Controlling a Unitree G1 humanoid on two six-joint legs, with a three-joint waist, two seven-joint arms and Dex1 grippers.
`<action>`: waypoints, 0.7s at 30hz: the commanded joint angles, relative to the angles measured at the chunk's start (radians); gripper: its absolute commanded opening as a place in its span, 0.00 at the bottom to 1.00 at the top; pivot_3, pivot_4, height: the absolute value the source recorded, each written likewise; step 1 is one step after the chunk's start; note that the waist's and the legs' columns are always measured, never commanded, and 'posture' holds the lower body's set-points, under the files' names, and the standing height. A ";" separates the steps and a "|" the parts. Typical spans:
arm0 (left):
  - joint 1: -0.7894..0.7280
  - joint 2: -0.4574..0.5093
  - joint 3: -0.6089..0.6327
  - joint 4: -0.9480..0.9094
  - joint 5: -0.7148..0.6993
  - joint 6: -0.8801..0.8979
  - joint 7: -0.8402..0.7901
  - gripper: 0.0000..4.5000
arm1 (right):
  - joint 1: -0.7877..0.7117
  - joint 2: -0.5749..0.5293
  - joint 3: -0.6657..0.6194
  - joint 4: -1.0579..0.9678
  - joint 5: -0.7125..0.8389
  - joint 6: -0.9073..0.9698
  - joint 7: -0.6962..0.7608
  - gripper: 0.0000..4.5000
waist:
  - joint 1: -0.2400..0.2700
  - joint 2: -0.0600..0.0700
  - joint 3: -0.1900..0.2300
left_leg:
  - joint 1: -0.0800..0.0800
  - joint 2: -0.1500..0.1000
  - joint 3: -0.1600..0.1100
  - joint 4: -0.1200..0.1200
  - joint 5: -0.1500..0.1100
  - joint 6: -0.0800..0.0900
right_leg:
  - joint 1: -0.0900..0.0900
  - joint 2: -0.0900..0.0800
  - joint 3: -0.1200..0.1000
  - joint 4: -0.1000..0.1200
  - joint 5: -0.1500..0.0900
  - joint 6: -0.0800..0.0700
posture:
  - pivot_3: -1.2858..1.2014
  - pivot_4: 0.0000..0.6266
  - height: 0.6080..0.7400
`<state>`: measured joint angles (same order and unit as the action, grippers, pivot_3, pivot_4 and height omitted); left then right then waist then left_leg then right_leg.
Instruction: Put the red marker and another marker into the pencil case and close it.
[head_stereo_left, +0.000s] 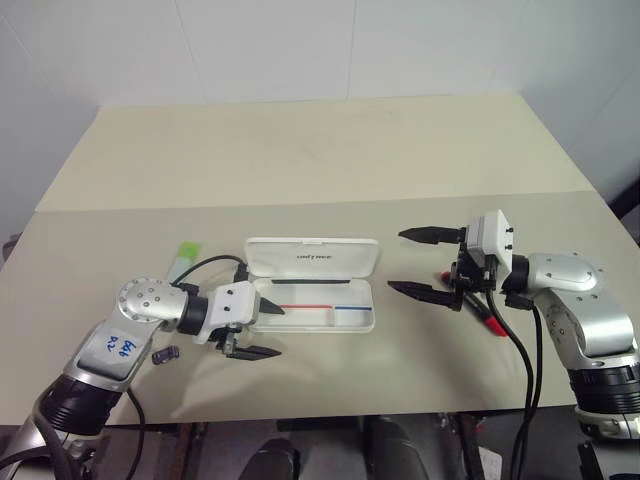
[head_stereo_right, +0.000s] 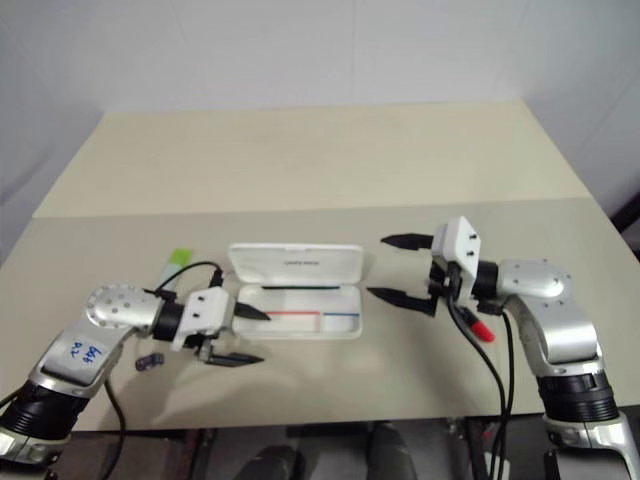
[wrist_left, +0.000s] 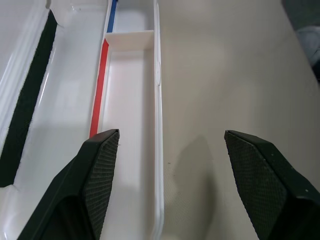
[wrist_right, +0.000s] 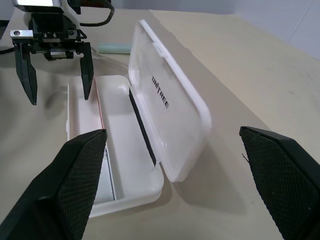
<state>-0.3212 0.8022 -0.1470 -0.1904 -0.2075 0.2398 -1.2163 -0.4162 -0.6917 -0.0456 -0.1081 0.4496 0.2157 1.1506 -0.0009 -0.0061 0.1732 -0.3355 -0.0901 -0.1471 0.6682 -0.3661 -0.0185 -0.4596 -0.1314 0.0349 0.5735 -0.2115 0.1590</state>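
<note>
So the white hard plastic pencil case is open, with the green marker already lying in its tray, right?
Not quite. The white hard plastic pencil case is open, but the short pale green marker lies on the table beside it, as the left eye view shows.

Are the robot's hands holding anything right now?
No. The left tool is open with nothing between its fingers, at the near edge of the open pencil case. The right tool is open and holds nothing too.
</note>
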 joint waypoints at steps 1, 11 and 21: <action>0.008 0.027 0.056 -0.049 -0.063 0.001 -0.027 0.79 | -0.022 0.013 -0.004 -0.001 0.006 -0.025 0.002 1.00 | 0.000 0.000 0.000 | 0.000 0.000 0.000 0.000 0.000 0.000 | 0.000 0.000 0.000 0.000 0.000 0.000 | 0.52 0.24 1.00; 0.055 0.090 0.225 -0.150 -0.248 0.110 -0.034 0.79 | -0.045 0.011 -0.001 0.046 -0.003 -0.036 0.031 1.00 | -0.004 0.000 0.000 | 0.000 0.000 0.000 0.000 0.000 0.000 | 0.000 0.000 0.000 0.000 0.000 0.000 | 0.52 0.24 1.00; 0.137 0.020 0.425 -0.301 -0.486 0.268 0.138 0.79 | -0.016 -0.060 -0.053 0.071 -0.020 0.010 0.009 1.00 | 0.003 0.000 0.000 | 0.000 0.000 0.000 0.000 0.000 0.000 | 0.000 0.000 0.000 0.000 0.000 0.000 | 0.52 0.24 1.00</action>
<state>-0.1812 0.8293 0.2286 -0.4452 -0.6361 0.4851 -1.1202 -0.4426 -0.7297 -0.0561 -0.0155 0.4185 0.2163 1.1669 0.0018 -0.0063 0.1732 -0.3358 -0.0899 -0.1474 0.6683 -0.3664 -0.0185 -0.4599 -0.1317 0.0346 0.5735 -0.2114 0.1588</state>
